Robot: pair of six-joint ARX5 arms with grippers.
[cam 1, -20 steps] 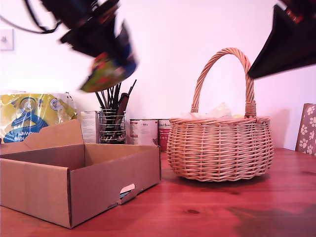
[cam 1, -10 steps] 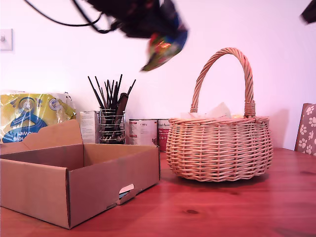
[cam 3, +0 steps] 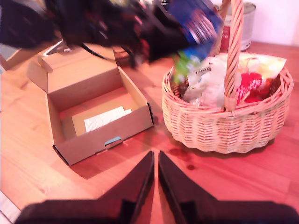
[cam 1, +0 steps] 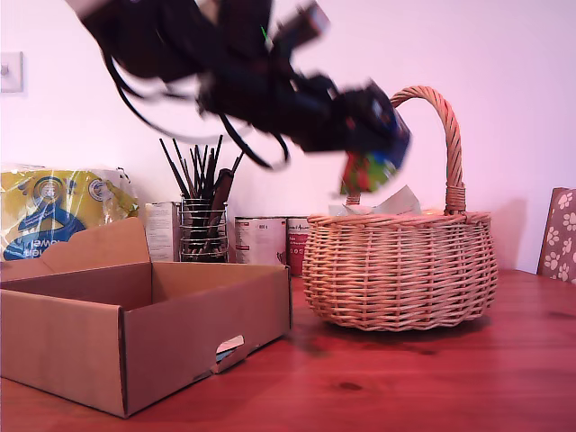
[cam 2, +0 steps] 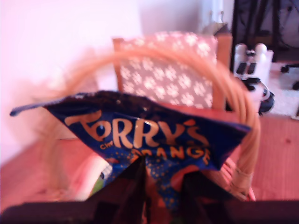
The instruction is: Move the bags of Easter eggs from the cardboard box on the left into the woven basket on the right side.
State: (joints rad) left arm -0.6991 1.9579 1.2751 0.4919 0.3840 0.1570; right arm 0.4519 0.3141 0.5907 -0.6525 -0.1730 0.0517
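My first gripper (cam 1: 371,135) is shut on a dark blue egg bag (cam 1: 373,167) with orange print and holds it just above the woven basket (cam 1: 400,270), beside the arched handle. The first wrist view shows the bag (cam 2: 140,133) pinched in my first gripper (cam 2: 161,182), with the handle (cam 2: 243,116) arching behind it. From high above, my second gripper (cam 3: 155,161) points down with its fingers together and nothing in them. Below it lie the cardboard box (cam 3: 103,135), the basket (cam 3: 224,133) with several packets inside, and the hanging bag (cam 3: 198,21). The box (cam 1: 180,333) stands at the exterior view's left.
Behind the box are a large yellow bag (cam 1: 54,211), a wire pot of brushes (cam 1: 205,225) and tins (cam 1: 270,238). A paw-patterned chair back (cam 1: 562,234) stands at the exterior view's right. A white sheet (cam 3: 106,119) lies on the box floor.
The first arm has carried the bag from above the box toward the exterior view's right and lower, to just over the basket. The dark arm at the exterior view's top right has gone out of sight.
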